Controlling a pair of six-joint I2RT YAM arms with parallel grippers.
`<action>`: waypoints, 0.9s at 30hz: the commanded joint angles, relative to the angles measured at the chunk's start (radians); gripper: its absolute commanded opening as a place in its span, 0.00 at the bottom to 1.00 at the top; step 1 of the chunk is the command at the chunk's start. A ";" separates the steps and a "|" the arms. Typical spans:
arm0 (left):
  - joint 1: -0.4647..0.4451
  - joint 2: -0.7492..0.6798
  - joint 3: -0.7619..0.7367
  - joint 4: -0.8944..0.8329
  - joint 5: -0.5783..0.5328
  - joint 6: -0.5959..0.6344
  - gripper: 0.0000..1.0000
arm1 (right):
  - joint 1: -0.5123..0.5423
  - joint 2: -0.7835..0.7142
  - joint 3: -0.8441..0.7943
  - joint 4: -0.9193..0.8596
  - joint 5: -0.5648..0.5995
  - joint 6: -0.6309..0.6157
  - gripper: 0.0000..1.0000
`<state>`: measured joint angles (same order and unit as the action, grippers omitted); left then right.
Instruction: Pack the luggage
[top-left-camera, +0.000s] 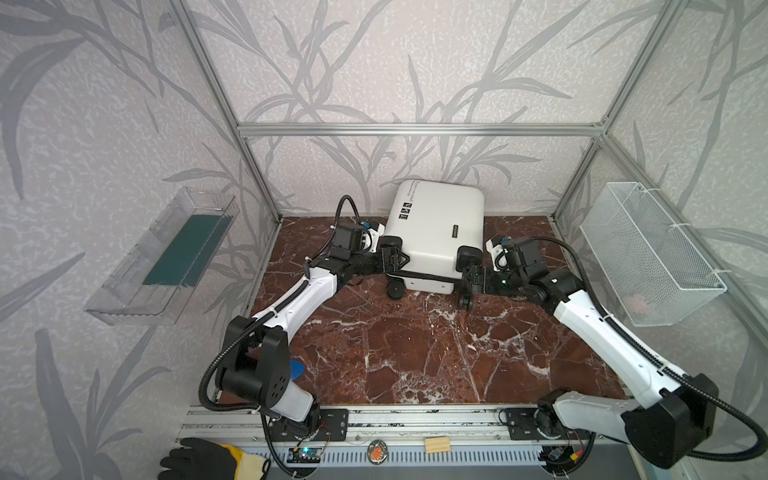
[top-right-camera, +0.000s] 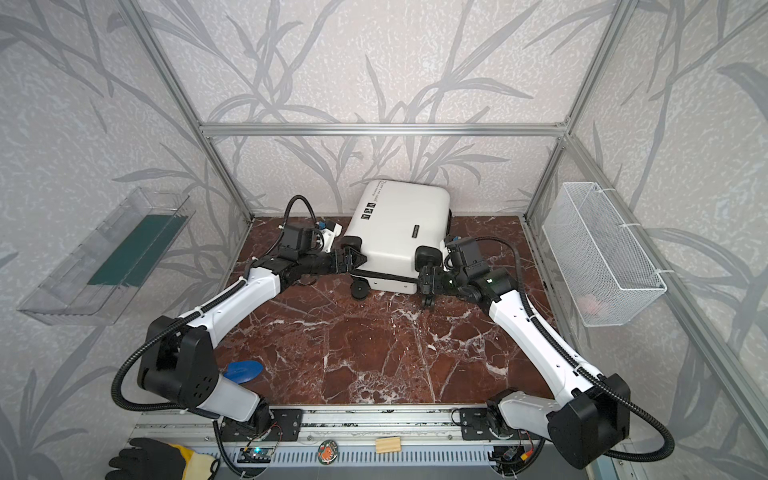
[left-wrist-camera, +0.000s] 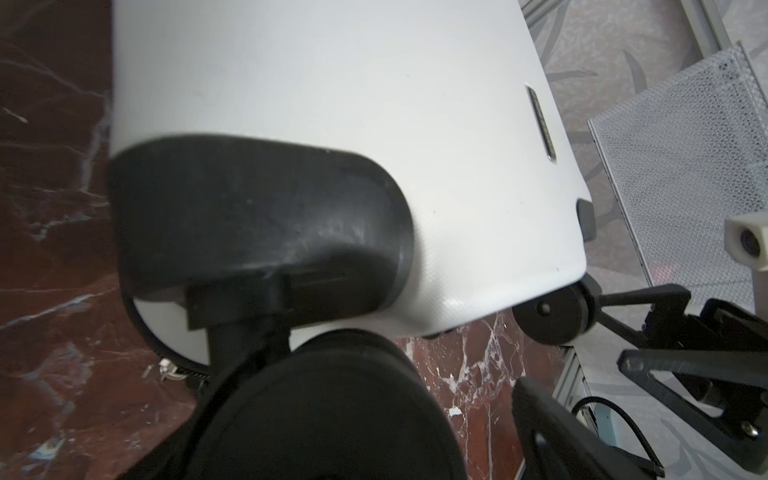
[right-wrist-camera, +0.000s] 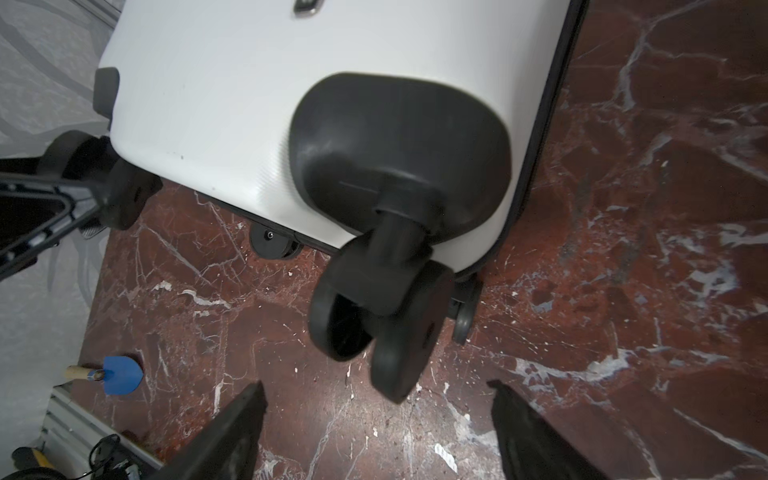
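End effectors: left end effector (top-left-camera: 397, 261) released, jaws spread wide at the near-left corner caster of the luggage (top-left-camera: 436, 232), a strip of desk showing beside the wheel in the left wrist view. Right end effector (top-left-camera: 466, 286) likewise released, its fingers (right-wrist-camera: 232, 436) wide apart, with the near-right caster (right-wrist-camera: 390, 332) just ahead of them and not touched.

Luggage: white hard shell, shut, lay on its broad side at the far middle of the desk (top-left-camera: 415, 353), top end close to the back wall, casters toward the near edge.

Desk: glossy red-brown marble pattern veined in white. One blue trowel (top-right-camera: 243, 371) with a wooden handle lay at the near-left corner, beside the left arm's base.

Room: three walls papered pale grey with darker leaf sprays, framed in aluminium rails. Left wall bore a clear plastic tray (top-left-camera: 166, 257) holding something dark green. Right wall bore a white wire basket (top-left-camera: 648, 253), contents pinkish and indistinct. Front rail carried a black-and-yellow glove (top-left-camera: 208, 459), a round badge (top-left-camera: 377, 450) and a wooden block (top-left-camera: 437, 444).
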<state>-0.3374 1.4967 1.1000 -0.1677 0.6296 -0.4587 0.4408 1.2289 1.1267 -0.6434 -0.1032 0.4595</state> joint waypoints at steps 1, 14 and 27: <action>-0.024 -0.099 -0.051 0.091 -0.002 -0.057 0.98 | 0.033 -0.026 0.035 -0.071 0.166 -0.013 0.86; -0.014 -0.346 -0.134 -0.032 -0.453 -0.001 0.99 | 0.057 0.074 0.071 -0.036 0.307 -0.075 0.87; 0.030 -0.342 -0.165 -0.023 -0.434 -0.037 0.99 | 0.057 0.186 0.091 0.003 0.269 -0.104 0.60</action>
<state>-0.3183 1.1519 0.9531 -0.1875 0.2035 -0.4839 0.4931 1.3998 1.1988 -0.6544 0.1646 0.3714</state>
